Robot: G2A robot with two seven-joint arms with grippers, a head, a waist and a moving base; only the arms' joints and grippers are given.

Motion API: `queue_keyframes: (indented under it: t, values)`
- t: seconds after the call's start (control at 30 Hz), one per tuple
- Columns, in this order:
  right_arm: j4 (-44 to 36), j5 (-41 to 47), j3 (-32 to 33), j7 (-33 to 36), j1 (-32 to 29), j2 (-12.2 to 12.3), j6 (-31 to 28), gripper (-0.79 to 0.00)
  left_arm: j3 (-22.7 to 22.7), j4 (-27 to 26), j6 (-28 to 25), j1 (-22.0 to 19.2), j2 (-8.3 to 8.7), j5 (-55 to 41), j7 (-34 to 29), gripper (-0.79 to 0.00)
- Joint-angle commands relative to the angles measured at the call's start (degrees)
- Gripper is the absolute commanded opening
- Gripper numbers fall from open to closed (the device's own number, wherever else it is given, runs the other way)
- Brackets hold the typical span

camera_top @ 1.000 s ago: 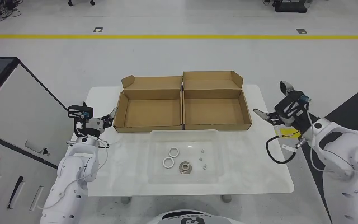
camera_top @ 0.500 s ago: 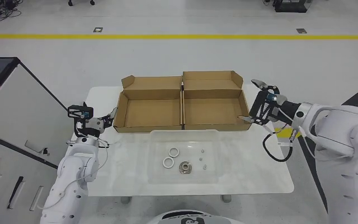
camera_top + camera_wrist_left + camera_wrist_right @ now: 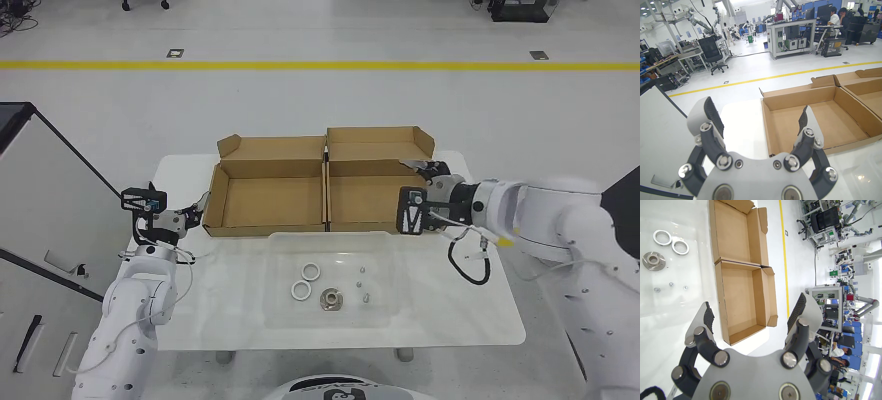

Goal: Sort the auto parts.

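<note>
A: Top view, sorting bench: one metal ring, a second ring, a flanged hub and small nuts, all loose in the clear tray. Behind the tray, side by side, two open cardboard boxes: left-side box and right-side box, both bare inside.

B: And the hands?

A: Right hand above the outer end of the right-side box, facing along the two boxes; spread wide, gripping nothing. Left hand just outside the outer wall of the left-side box, near the bench edge; likewise spread wide, likewise empty.

B: Stage of the job?

A: Apparently the very start: no part sorted yet, no first pick made. Looks like the approach to that pick.

B: Needed next?

A: Probably a short travel of the right hand from above the box to above the tray, then a descent over a single part. Easier on a ring or the hub; far fussier on the nuts, tiny and close together, calling for a narrow, well-centred pinch. After that, a lift clear of the tray wall and a drop into one box, like with like.
</note>
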Motion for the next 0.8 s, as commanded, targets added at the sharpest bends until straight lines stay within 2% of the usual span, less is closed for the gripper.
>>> queue_keyframes:
  t: [0.0, 0.17, 0.33, 0.53, 0.77]
  values:
    - [-0.03, 0.95, -1.98, 0.34, 1.16, 0.93, 0.33, 0.000, 0.00, 0.00, 0.00, 0.00, 0.00, 0.00, 0.00, 0.000]
    - [0.71, 5.82, -7.44, 3.06, 3.78, 3.29, 3.05, 0.000, 0.00, 0.00, 0.00, 0.00, 0.00, 0.00, 0.00, 0.000]
    - [2.05, 15.79, -14.21, 9.53, 7.09, 5.75, 9.52, 0.000, 0.00, 0.00, 0.00, 0.00, 0.00, 0.00, 0.00, 0.000]
    - [1.72, 27.50, -22.94, 16.87, 13.33, 8.84, 16.86, 0.000, 0.00, 0.00, 0.00, 0.00, 0.00, 0.00, 0.00, 0.000]
    - [1.60, 34.37, -32.63, 21.57, 20.08, 11.64, 21.56, 0.000, 0.00, 0.00, 0.00, 0.00, 0.00, 0.00, 0.00, 0.000]
